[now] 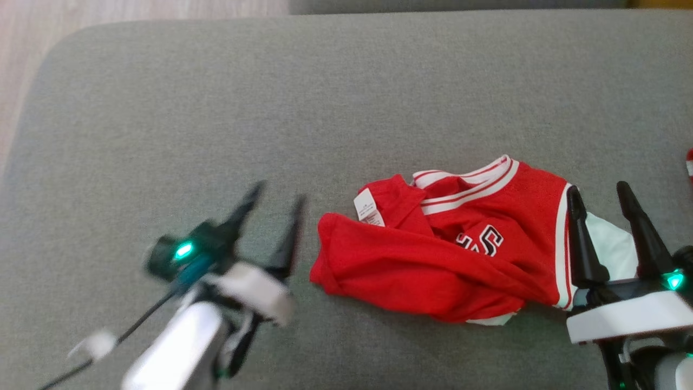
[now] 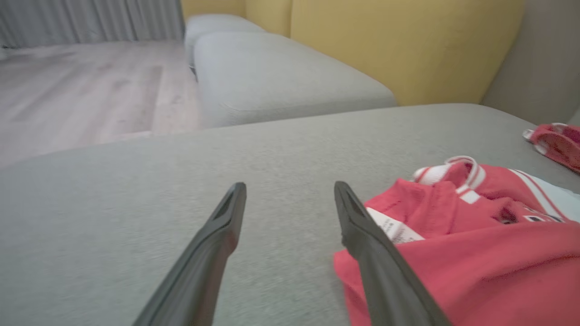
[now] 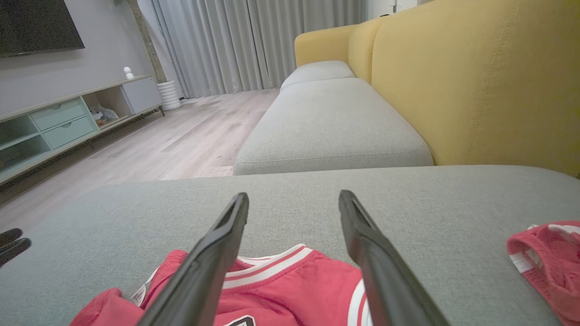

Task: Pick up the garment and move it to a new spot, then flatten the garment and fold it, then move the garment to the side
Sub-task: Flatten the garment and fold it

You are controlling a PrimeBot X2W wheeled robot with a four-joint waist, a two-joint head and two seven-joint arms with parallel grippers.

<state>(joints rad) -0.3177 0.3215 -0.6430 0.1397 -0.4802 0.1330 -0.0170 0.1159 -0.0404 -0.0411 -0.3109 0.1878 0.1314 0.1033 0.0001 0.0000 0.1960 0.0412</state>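
Red garment lying crumpled on the grey cushion.
The garment is in the cushion's right half, closer to the near edge than to the far one; the right gripper, its 2 fingers spread wide, is over the garment's right end with the white trim; the left gripper, also spread and holding nothing, is just beside its left end; a white label lies on top; another red piece lies at the right edge.
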